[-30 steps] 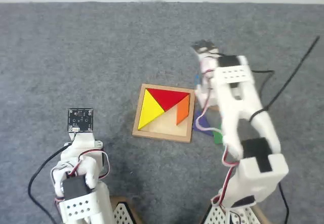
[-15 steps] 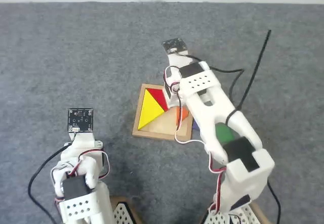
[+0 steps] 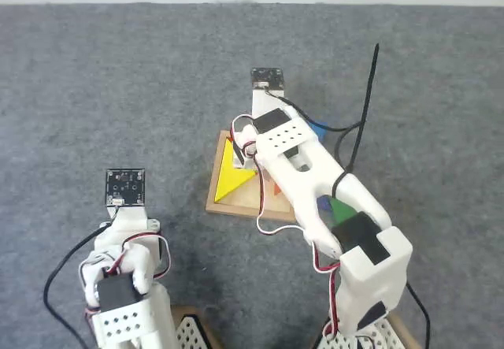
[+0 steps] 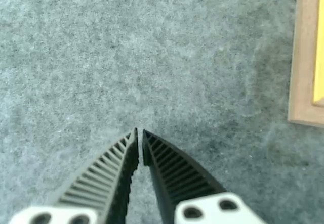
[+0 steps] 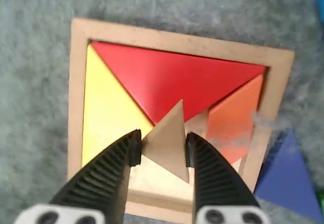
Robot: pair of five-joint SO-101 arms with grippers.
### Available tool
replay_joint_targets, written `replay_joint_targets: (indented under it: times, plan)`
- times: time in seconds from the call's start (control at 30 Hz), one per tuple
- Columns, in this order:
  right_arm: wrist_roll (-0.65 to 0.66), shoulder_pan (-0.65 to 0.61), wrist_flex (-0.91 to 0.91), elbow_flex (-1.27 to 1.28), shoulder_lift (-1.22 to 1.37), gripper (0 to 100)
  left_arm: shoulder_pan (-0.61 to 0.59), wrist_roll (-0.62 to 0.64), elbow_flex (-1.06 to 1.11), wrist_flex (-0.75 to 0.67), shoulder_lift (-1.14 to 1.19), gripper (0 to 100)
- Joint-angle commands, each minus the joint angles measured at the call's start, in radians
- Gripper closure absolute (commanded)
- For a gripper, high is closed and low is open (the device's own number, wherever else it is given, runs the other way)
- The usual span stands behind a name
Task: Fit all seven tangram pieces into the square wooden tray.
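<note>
Now | right hand [image 5: 162, 142]: tan triangle [image 5: 170, 155] gripped | blue piece [image 5: 283, 179] beside tray [image 5: 76, 97] | left hand [image 4: 140, 134] clenched

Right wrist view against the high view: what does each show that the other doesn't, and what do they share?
Right wrist view: the right gripper clamps a plain wooden triangle over the tray, with the red triangle and orange piece nearly whole. High view: the left arm back over the carpet, apart from the tray. Shared: the tray, the yellow triangle and a blue piece beside the tray.
</note>
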Motion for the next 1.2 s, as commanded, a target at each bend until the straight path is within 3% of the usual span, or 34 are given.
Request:
replay_joint_targets:
  times: [0.0,0.23,0.5,0.73,0.87,1.03,1.17]
  plan:
    - [-0.118,-0.001,0.024,-0.054,-0.013,92.1,-0.003,-0.009,-0.008,0.005,-0.018,98]
    - [-0.181,0.001,0.022,-0.049,-0.012,91.9,-0.003,-0.009,-0.008,0.005,-0.018,98]
    - [-0.178,-0.001,0.018,-0.020,-0.012,73.8,-0.003,-0.009,-0.008,0.005,-0.018,98]
    - [-0.163,0.005,0.013,-0.017,-0.021,72.4,-0.003,-0.009,-0.008,0.005,-0.018,98]
    - [-0.015,0.130,0.039,-0.038,-0.061,72.4,-0.003,-0.009,-0.008,0.005,-0.018,98]
    - [0.259,0.443,0.148,-0.038,-0.179,73.4,-0.003,-0.009,-0.008,0.005,-0.018,98]
    - [0.465,0.591,0.156,-0.020,-0.246,85.3,-0.003,-0.009,-0.008,0.005,-0.018,98]
